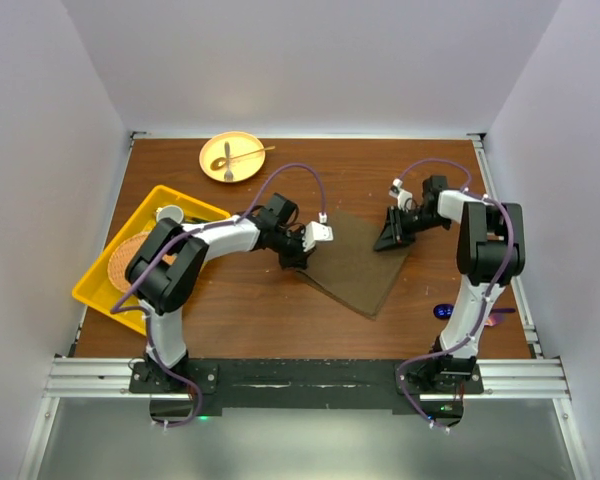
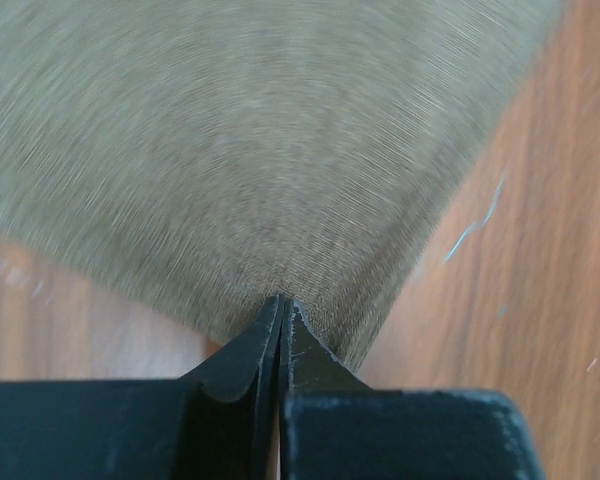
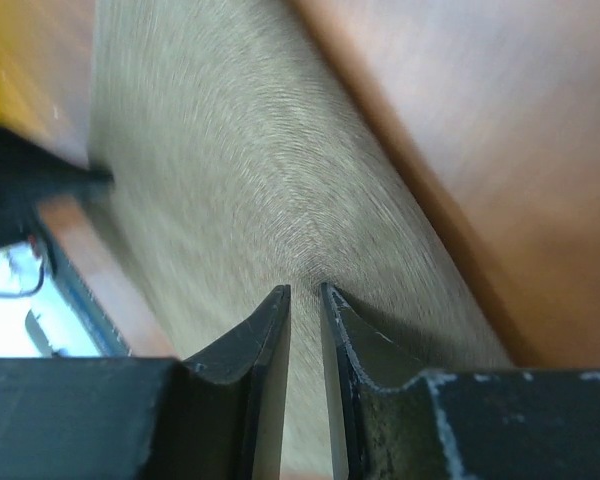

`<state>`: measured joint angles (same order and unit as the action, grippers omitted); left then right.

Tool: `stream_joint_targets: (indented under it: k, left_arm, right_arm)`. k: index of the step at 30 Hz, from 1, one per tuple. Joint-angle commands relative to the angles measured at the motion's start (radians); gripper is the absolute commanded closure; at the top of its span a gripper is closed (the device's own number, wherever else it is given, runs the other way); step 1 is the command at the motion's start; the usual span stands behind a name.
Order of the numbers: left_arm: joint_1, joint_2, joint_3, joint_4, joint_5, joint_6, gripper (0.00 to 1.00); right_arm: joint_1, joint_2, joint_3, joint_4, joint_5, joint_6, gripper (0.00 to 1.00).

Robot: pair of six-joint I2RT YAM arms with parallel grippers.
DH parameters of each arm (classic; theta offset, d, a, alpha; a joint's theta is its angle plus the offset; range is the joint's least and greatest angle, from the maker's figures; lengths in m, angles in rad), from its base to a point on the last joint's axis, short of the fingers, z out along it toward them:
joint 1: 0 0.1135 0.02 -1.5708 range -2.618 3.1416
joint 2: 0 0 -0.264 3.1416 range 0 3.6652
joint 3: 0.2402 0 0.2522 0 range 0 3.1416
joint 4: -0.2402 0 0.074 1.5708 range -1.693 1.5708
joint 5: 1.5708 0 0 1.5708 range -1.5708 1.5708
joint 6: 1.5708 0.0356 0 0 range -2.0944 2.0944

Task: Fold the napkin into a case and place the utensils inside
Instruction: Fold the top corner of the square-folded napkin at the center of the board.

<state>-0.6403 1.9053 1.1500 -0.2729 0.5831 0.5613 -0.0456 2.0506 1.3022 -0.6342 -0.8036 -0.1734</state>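
While clenched on the napkin [image 1: 358, 265] at mid-frame of the counter [image 1: 240, 310], left claw [image 2: 282, 300] at its left corner but right claw [image 3: 305, 290] part open over its upper-right edge, lift evenly; keep cloth taut; fold straight across; avoid dragging wrinkles in.

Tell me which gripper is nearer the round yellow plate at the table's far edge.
Left. The left gripper, shut on the left corner of the olive-brown cloth napkin, is near-side and right of the yellow plate; the right gripper, at the napkin's far-right corner, is farther right.
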Motion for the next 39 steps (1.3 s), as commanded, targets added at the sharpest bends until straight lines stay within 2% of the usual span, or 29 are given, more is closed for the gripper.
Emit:
stream_joint_targets:
  k: [1,2,5,7,13,17,23,28,39]
  left_arm:
    - [0.05,-0.084,-0.03,-0.089,-0.019,0.126,0.87]
    - [0.047,-0.132,-0.036,-0.066,-0.002,0.149,0.79]
    - [0.018,-0.214,-0.059,-0.017,0.043,0.205,0.68]
    - [-0.016,-0.245,-0.088,0.014,0.052,0.257,0.66]
    - [-0.166,-0.253,-0.174,0.145,0.054,0.331,0.66]
    - [-0.28,-0.201,-0.181,0.312,0.02,0.269,0.71]
    - [-0.387,-0.146,-0.202,0.448,-0.002,0.229,0.72]
    - [-0.436,-0.12,-0.213,0.465,0.007,0.247,0.7]
    - [-0.473,-0.077,-0.219,0.446,-0.032,0.249,0.66]
  right_arm:
    - [0.013,-0.099,-0.119,-0.083,0.0,-0.061,0.75]
    - [0.013,-0.113,-0.136,-0.094,-0.025,-0.054,0.73]
    - [0.013,-0.168,-0.127,-0.157,-0.115,-0.038,0.7]
    - [0.013,-0.2,-0.101,-0.203,-0.144,-0.041,0.69]
    - [0.012,-0.225,-0.089,-0.179,-0.088,-0.038,0.69]
    - [0.007,-0.199,-0.096,-0.164,-0.037,-0.046,0.69]
    - [0.001,-0.182,-0.135,-0.134,0.024,-0.069,0.69]
    - [0.001,-0.169,-0.179,-0.07,0.06,-0.046,0.69]
    - [0.0,-0.109,-0.152,-0.088,0.081,-0.058,0.69]
